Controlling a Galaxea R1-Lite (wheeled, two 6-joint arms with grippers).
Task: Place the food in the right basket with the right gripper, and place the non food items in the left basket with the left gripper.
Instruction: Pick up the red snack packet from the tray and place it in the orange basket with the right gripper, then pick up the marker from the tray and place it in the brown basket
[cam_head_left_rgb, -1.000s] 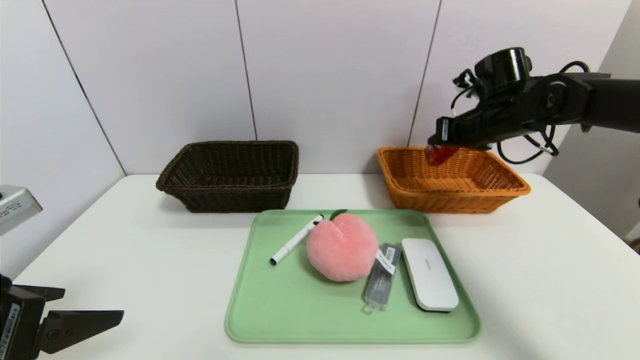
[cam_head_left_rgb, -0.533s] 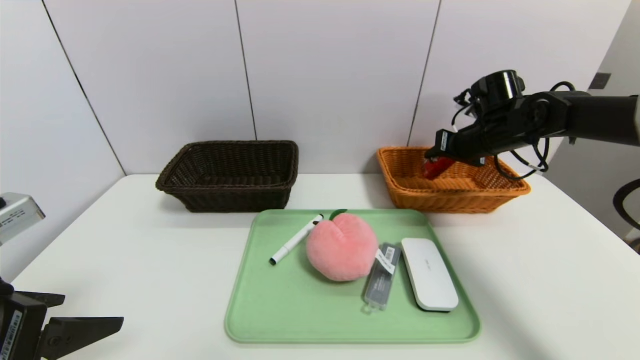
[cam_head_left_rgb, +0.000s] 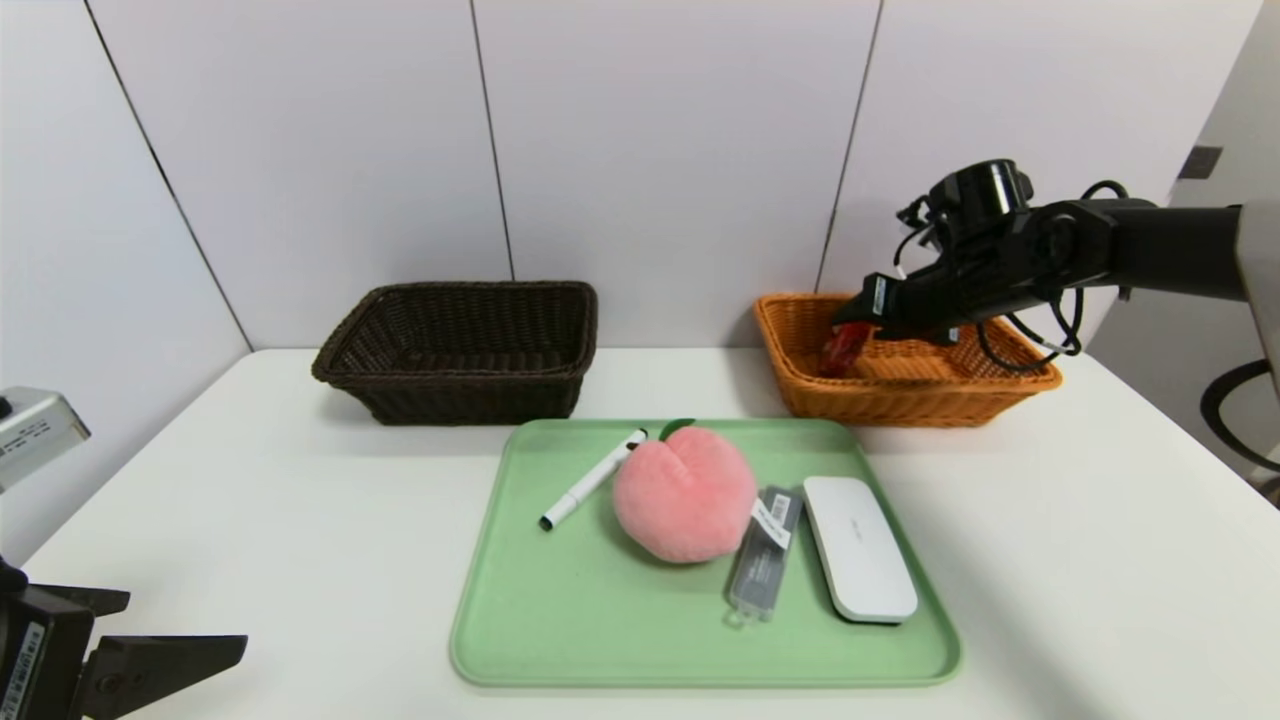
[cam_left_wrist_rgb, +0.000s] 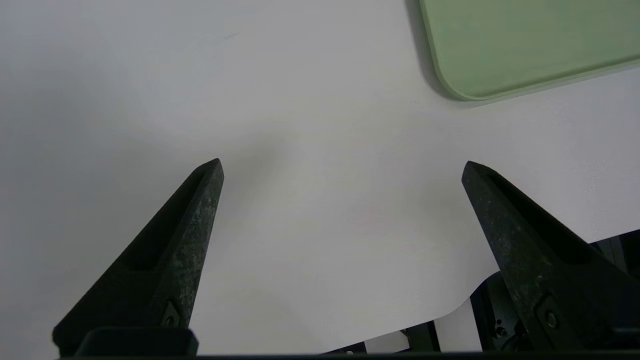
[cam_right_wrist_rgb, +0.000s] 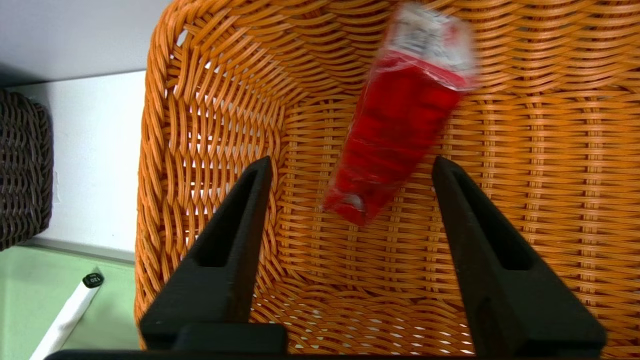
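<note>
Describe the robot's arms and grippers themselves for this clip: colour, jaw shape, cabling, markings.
Both are black. The right gripper has two long wedge-shaped jaws tapering to points, each with a recessed slot; looped black cables hang by its wrist, topped by a round black housing. The left gripper has matching, scuffed jaws with small screws; a white label marks its body.

Lab-like test room: bare white table (cam_head_left_rgb: 300, 520), plain panelled wall (cam_head_left_rgb: 650, 150).

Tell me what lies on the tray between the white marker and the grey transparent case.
The head view shows the pink plush peach between the white marker and the grey transparent case, on the green tray.
</note>
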